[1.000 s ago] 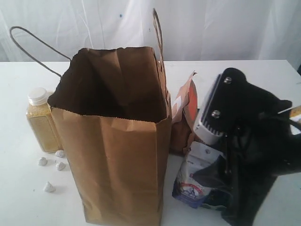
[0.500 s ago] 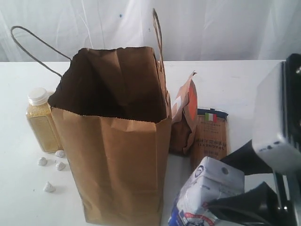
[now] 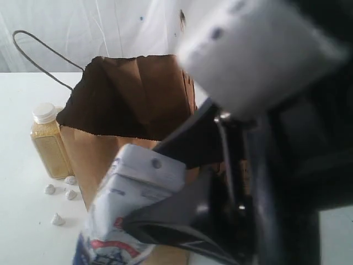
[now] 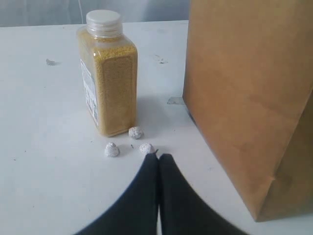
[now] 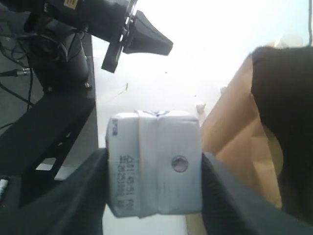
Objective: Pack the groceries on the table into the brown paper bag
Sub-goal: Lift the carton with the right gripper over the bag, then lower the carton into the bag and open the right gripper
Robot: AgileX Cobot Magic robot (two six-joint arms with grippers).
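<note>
One brown paper bag [image 3: 96, 157] is counted on the table [image 3: 22, 232]; one yellow-grain bottle [image 3: 48, 144] is seen to its left; one small white-blue carton [image 3: 129, 204] is seen nearest, before the bag; four small white lumps [image 3: 57, 220] are counted near the bottle.

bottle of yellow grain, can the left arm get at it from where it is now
Probably yes. The left gripper sits low, pointed at the bottle, with only three small white lumps between them. The bag stands off to the side. The jaws are shut and would need opening first.
</note>
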